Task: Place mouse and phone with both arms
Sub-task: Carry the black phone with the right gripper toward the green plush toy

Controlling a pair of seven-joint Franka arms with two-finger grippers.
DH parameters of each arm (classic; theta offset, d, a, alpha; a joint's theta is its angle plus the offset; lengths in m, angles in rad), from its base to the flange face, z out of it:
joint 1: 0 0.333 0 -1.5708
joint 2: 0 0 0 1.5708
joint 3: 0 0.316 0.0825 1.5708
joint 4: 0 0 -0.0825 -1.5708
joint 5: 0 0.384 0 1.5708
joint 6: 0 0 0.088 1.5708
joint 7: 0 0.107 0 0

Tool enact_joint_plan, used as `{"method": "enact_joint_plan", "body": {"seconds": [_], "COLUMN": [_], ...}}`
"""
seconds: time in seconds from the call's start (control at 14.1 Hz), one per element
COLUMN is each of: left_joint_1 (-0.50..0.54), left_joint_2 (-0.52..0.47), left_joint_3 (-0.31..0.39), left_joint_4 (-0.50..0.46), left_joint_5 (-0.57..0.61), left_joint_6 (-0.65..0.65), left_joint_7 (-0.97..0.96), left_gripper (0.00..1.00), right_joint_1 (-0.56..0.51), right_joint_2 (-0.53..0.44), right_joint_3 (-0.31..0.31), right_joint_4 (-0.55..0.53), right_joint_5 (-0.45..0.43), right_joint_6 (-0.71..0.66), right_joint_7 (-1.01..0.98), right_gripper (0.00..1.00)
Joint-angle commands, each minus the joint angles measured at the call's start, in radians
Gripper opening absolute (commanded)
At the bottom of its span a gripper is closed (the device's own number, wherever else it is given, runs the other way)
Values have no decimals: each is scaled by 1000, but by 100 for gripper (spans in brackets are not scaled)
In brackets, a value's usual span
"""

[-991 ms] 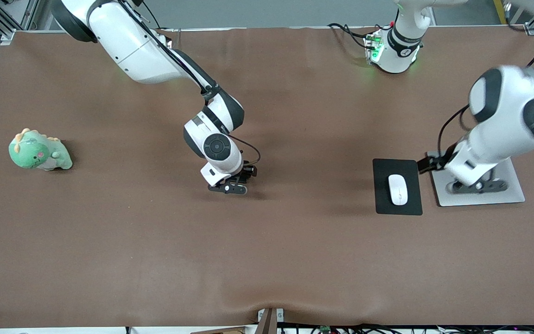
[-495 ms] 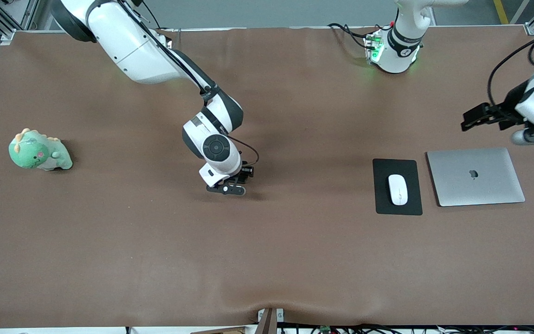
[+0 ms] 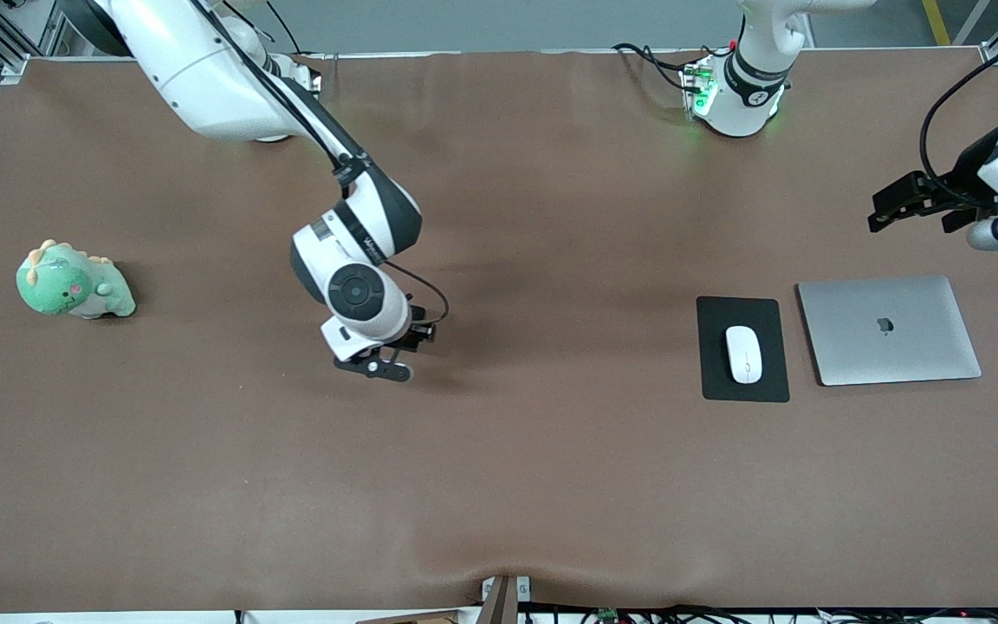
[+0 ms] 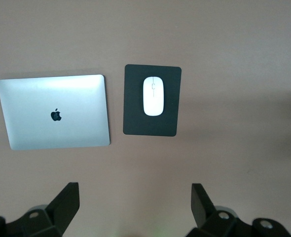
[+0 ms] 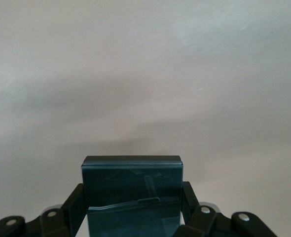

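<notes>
Where readable, only laptop (image 3: 889, 329) bears apple logo (image 4: 55, 115).

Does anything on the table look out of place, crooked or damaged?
Nothing stands out. The mouse lies straight on its pad beside the closed laptop; the right tool grips the phone.

White mouse (image 3: 743, 353) on black pad (image 3: 742, 348), silver laptop (image 3: 889, 330), green dinosaur toy (image 3: 73, 282), brown table (image 3: 551, 485)

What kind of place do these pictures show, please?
Probably a robotics lab staged as a desk. Two arms are bolted to a brown table holding a laptop, a mouse on a pad and a plush dinosaur, with cables and metal framing at its edges.
</notes>
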Motion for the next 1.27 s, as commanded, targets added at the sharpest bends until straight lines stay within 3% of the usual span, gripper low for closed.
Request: {"method": "enact_joint_plan", "body": {"seconds": [0.0,0.14,0.85,1.2], "left_joint_1": [13,19,21,21], "left_joint_2": [-4,-4,5,5], "left_joint_3": [-3,-8,-6,-11], "left_joint_4": [10,13,48,50], "left_joint_5": [-9,-9,37,54], "left_joint_6": [-14,-15,-15,-17], "left_joint_7": [14,12,20,35], "left_gripper": [100,100,100,100], "right_joint_1": [-103,-176,-446,-500], "right_joint_2": [-57,-100,-276,-304], "right_joint_3": [64,96,91,36], "right_joint_4": [-50,-95,-331,-419], "right_joint_5": [-14,-14,-12,-14], "right_joint_6": [-25,-34,-28,30], "right_joint_7": [10,-14,-460,-624], "right_gripper": [0,0,0,0]}}
